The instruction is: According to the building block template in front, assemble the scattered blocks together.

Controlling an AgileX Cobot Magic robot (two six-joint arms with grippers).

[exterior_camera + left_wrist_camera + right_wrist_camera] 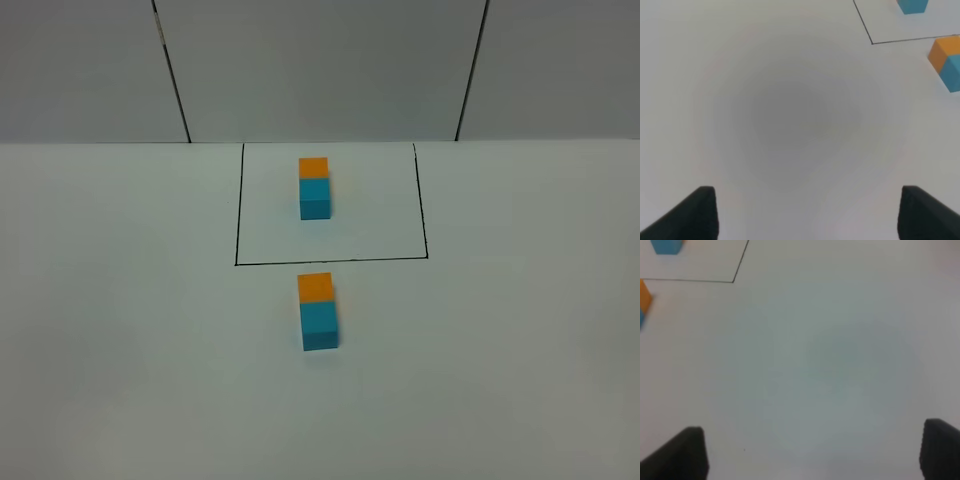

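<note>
Exterior high shows the white table (520, 350), then the black-framed building block template (314, 187), then the scattered blocks (318, 311) already touching, orange behind teal, matching it: assembly looks done. Left gripper (807, 212) and right gripper (815, 452) stand apart, empty, the blocks well ahead of each.

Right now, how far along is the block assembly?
Looks done: the orange block and teal block sit joined in a row, matching the framed template. In hand: nothing; the left tool and right tool are open over bare table. Left: apparently nothing.
</note>
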